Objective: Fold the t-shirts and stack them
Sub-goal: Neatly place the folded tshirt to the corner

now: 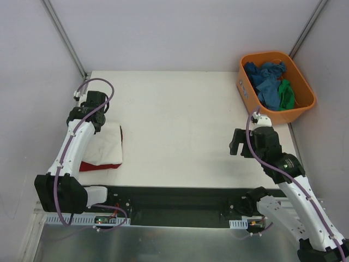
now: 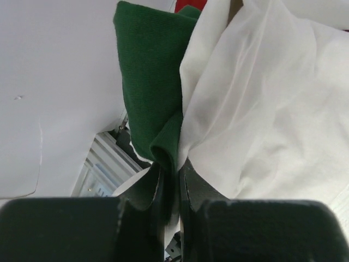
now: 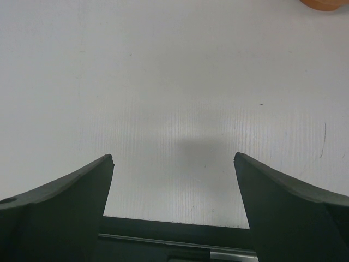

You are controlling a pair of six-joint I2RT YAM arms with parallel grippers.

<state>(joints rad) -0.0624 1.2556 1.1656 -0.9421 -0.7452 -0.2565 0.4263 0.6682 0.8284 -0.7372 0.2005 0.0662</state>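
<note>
Right pincer (image 3: 173,164) hanging over bare bench (image 3: 174,82) near the front edge, jaws standing wide apart, gripping nothing. Left pincer (image 2: 172,183) pinching closed on the white t-shirt (image 2: 262,109), a separate dark green cloth bunching beside it between the jaws. That shirt is lying folded at the bench's left side, resting on top of the dark red t-shirt (image 1: 101,166). Far right corner: orange tub (image 1: 305,90) holding crumpled blue t-shirts (image 1: 264,79) and a green t-shirt (image 1: 286,94)
</note>
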